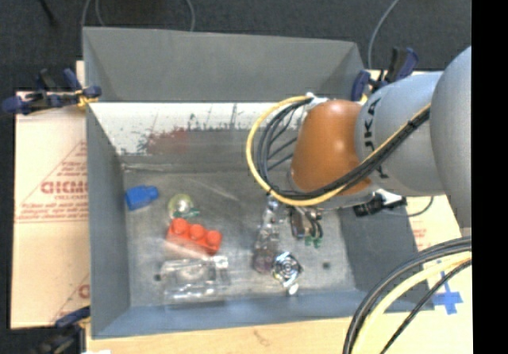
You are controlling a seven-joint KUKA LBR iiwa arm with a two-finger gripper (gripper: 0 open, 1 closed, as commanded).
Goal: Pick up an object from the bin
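Watching the bin (pixel 107 209) right now: the gripper (pixel 290 227) is hanging low over the floor out toward 3 o'clock, tucked under the arm's orange cover (pixel 325 146). I honestly can't tell whether it's spread or pinched together. A dark purplish lump (pixel 263 255) is sitting just beside it at its 7 o'clock, with a crumpled shiny silver thing (pixel 286 269) right against that at 6. Lying well apart toward 9 o'clock are a blue piece (pixel 141 198), a pale clear ball (pixel 181 205), orange caps (pixel 194 235) and clear plastic wrap (pixel 190 275).
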